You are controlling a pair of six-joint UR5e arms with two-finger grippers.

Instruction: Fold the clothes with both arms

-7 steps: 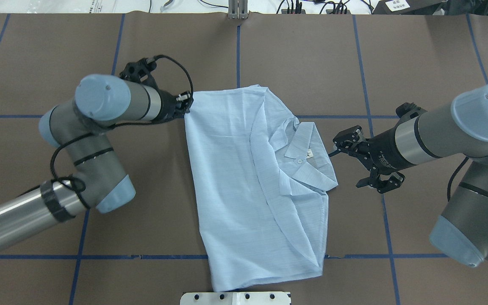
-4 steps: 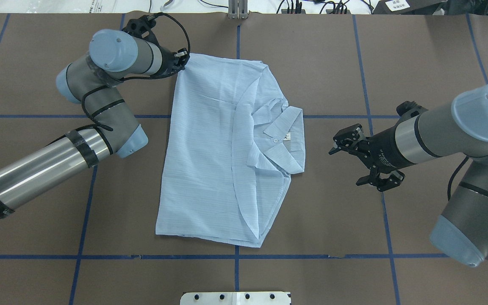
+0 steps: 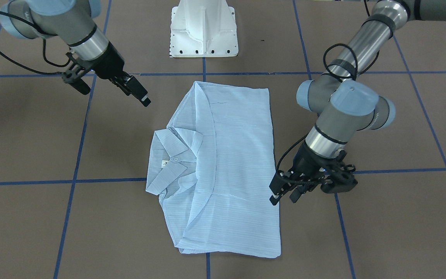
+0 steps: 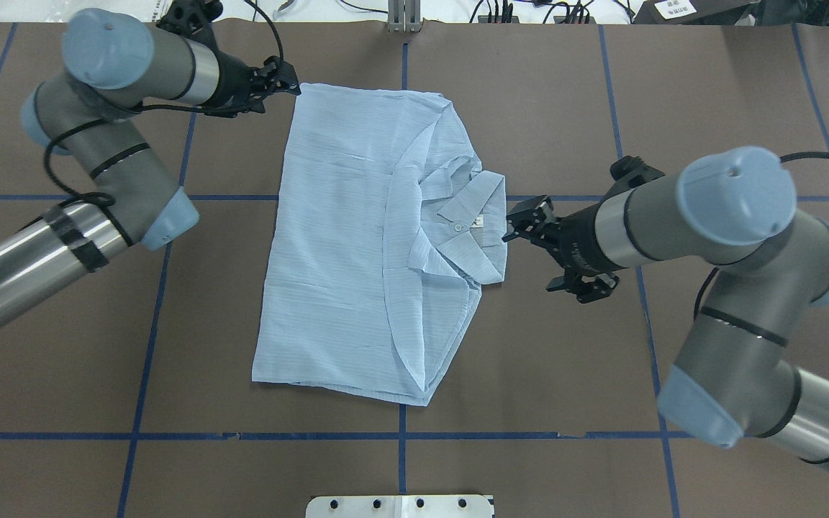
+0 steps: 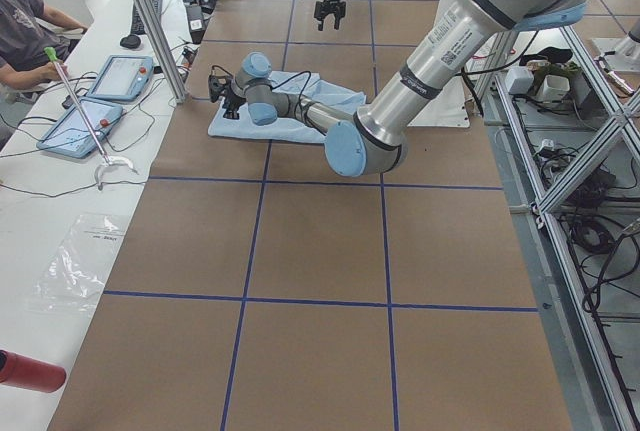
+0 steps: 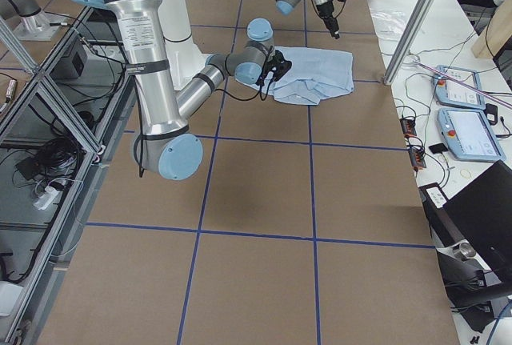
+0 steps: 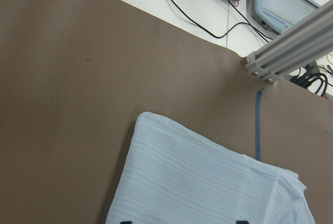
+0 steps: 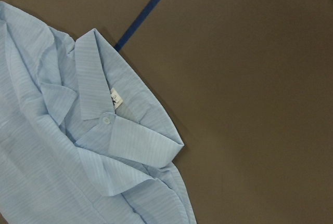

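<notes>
The pale-blue shirt point(image 4: 335, 252) lies folded flat mid-table, its collar point(image 4: 483, 198) and white label facing the right side. In the front-facing view the shirt point(image 3: 238, 155) shows the collar at view left. My left gripper point(image 4: 279, 80) is open just beside the shirt's far-left corner; the left wrist view shows that corner of the shirt point(image 7: 208, 187) below and nothing between the fingers. In the front view the left gripper point(image 3: 283, 195) hangs by the shirt's edge. My right gripper point(image 4: 529, 255) is open, close beside the collar, holding nothing. The right wrist view looks down on the collar point(image 8: 130, 141).
The white pedestal base point(image 3: 203, 35) stands at the near table edge. Blue tape lines point(image 4: 400, 435) grid the brown table. An aluminium post point(image 7: 291, 52) rises past the far edge. Tablets point(image 5: 120, 76) lie on the side bench, where a seated person point(image 5: 25, 36) also shows.
The left arm dragged the shirt away from the robot and leftward, then let go of its corner. The right gripper, still open, moved left to the collar.
</notes>
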